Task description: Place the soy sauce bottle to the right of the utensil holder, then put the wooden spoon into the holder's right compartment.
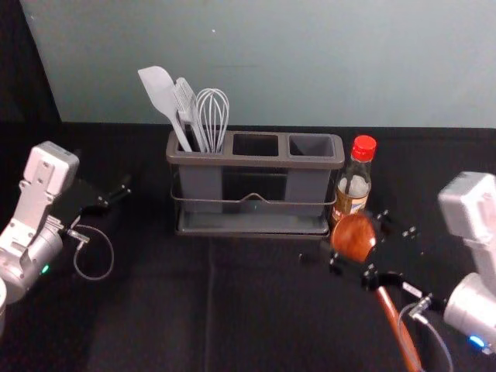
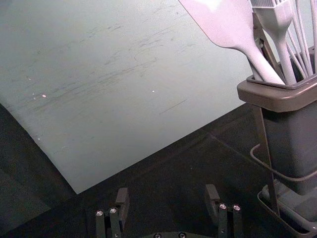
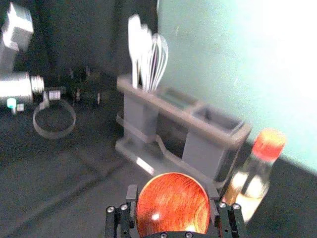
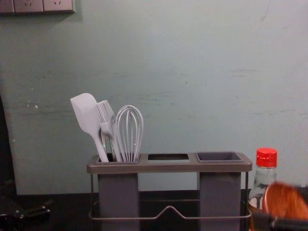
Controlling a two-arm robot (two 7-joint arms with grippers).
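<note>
Wooden spoon (image 1: 354, 232) sits pinched by its bowl between the fingers of my right gripper (image 1: 357, 243), in front of the soy sauce bottle (image 1: 350, 203), its handle (image 1: 397, 329) slanting down and back toward me. The bottle stands upright under its red cap, just beside the right end of the utensil holder (image 1: 256, 162); my spoon is outside the holder's right compartment (image 1: 311, 146). Over in the left compartment lean a spatula (image 1: 160, 93), a brush (image 1: 186, 102) and a whisk (image 1: 212, 116). My left gripper (image 1: 107, 174) hangs to the left of the holder, its fingers spread wide.
</note>
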